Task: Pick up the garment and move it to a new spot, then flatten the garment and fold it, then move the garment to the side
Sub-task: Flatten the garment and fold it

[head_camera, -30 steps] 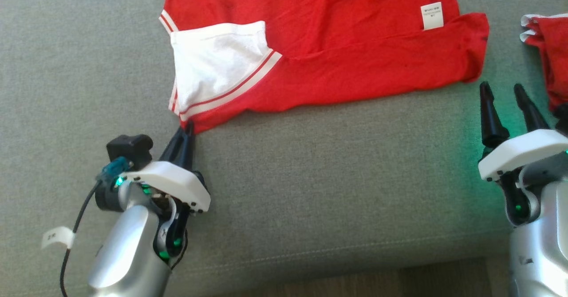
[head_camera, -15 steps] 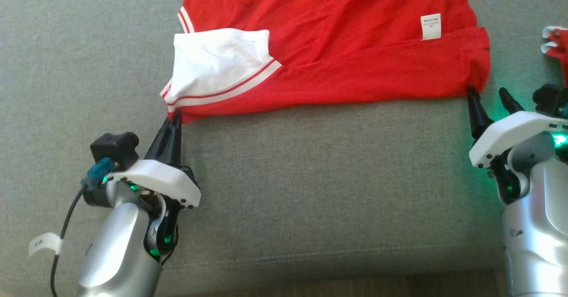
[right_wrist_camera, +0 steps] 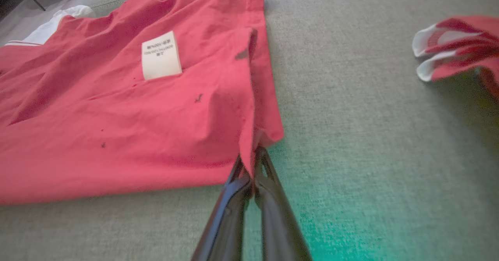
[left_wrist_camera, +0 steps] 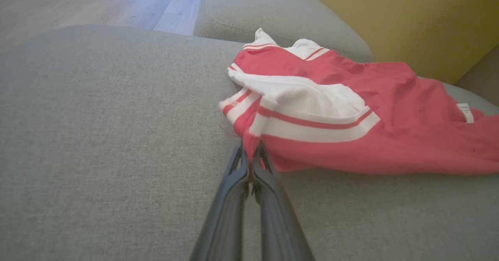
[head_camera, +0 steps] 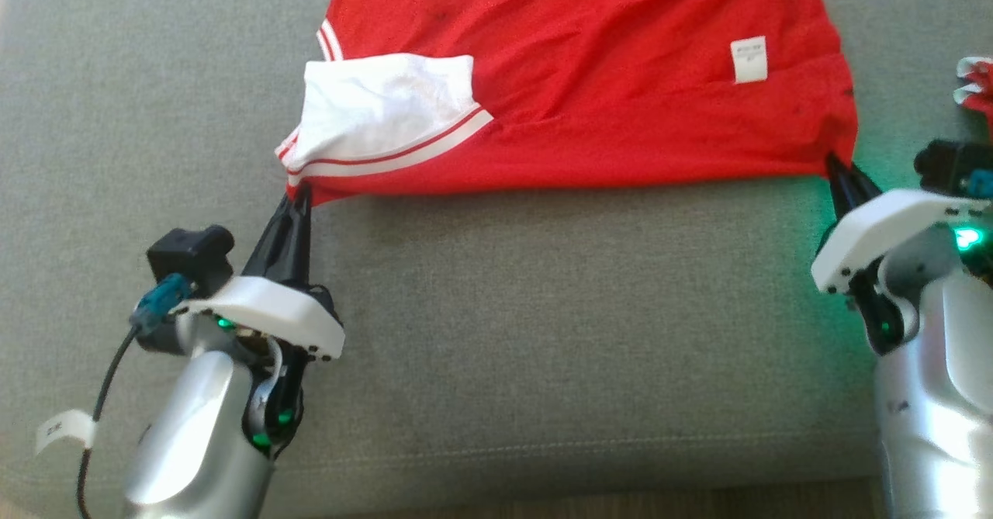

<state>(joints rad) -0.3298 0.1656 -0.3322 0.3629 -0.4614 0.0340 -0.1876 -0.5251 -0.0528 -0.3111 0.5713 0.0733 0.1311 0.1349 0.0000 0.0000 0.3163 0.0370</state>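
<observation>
The red garment (head_camera: pixel 605 100) lies spread on the grey sofa cushion (head_camera: pixel 543 309), its near edge stretched in an almost straight line from left to right. A white sleeve (head_camera: pixel 388 108) with red stripes is folded over it at the near left, and a small white label (head_camera: pixel 749 60) sits towards the right edge.

The left hand (head_camera: pixel 301 193) is at the near-left corner, fingers pressed together and pinching the red hem just below the striped band; the left wrist view shows cloth caught between the tips (left_wrist_camera: pixel 251 153). The right hand (head_camera: pixel 836 164) is at the near-right corner, fingers likewise closed on the hem (right_wrist_camera: pixel 249 153).

Further right, apart from the garment, lies another red-and-white cloth (head_camera: pixel 976 84).
</observation>
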